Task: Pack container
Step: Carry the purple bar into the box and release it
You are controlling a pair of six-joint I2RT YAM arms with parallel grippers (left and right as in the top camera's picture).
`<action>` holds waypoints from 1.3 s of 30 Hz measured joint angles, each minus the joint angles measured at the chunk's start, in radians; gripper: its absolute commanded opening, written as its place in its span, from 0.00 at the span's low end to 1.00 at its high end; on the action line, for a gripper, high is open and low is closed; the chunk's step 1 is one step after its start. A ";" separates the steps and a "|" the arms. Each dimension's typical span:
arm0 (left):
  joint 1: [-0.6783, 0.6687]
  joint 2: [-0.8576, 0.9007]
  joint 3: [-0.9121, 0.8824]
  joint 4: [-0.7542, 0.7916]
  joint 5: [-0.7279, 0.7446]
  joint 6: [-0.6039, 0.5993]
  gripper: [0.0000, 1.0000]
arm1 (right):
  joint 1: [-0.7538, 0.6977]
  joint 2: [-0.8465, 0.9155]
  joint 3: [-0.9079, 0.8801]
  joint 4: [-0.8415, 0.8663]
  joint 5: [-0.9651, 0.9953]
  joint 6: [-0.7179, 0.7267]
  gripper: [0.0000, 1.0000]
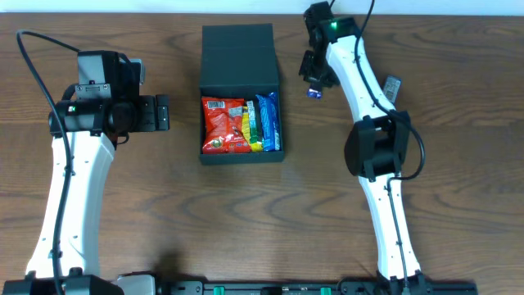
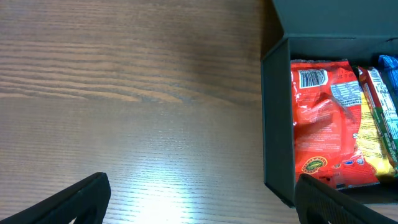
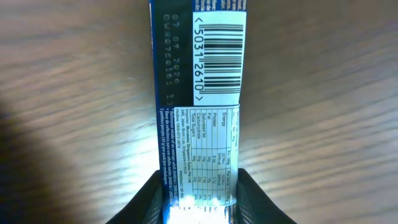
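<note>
Table [image 1: 164, 205]: brown wood; it carries the container and both arms.
Left arm [image 1: 70, 180]: white, on the left side of the table, well apart from the container.
Right arm [image 1: 372, 156]: white, it reaches toward the far edge, to the right of the container.
Container [image 1: 241, 158]: dark box in the middle of the far half of the table; its flap lid [image 1: 237, 51] is open and lies back flat.
Left end effector [image 1: 164, 113]: wide, with nothing between the fingers [image 2: 68, 202]; it points at the left wall of the container.
Right end effector [image 1: 313, 82]: narrow, it grips a dark blue packet [image 3: 199, 81] by the long edges, just beside the right side of the lid.
Red packet [image 1: 223, 124]: inside the container, at the left.
Yellow and green packets [image 1: 252, 124]: inside, in the middle.
Blue packet [image 1: 268, 121]: inside, against the right wall.
Dark blue packet, detail: a white label with a barcode faces the wrist camera; I cannot tell if it touches the table.
</note>
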 measured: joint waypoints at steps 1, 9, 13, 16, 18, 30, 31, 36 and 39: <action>0.000 0.000 0.000 0.000 0.000 0.000 0.95 | 0.000 0.003 0.045 -0.026 0.000 -0.012 0.11; 0.000 0.000 0.000 0.003 0.000 0.000 0.96 | 0.032 -0.055 0.233 -0.173 0.010 -0.080 0.01; 0.000 0.000 0.000 0.014 0.000 0.000 0.95 | 0.028 -0.203 0.082 -0.183 -0.018 -0.092 0.02; 0.000 0.000 0.000 0.022 0.000 0.003 0.95 | -0.006 -0.347 -0.066 -0.188 -0.042 -0.094 0.01; 0.000 0.000 0.000 0.029 0.000 0.008 0.95 | -0.032 -0.447 -0.170 -0.185 -0.052 -0.094 0.01; 0.000 0.000 0.000 0.052 0.000 0.017 0.96 | 0.328 -0.500 -0.413 -0.007 -0.029 -0.096 0.06; 0.000 0.000 0.000 0.051 0.000 0.018 0.96 | 0.363 -0.500 -0.413 0.008 -0.031 -0.095 0.04; 0.000 0.000 0.000 0.051 0.000 0.019 0.95 | 0.445 -0.492 -0.413 0.034 -0.034 -0.077 0.03; 0.000 0.000 0.000 0.050 0.000 0.019 0.95 | 0.451 -0.463 -0.413 0.034 -0.049 -0.050 0.03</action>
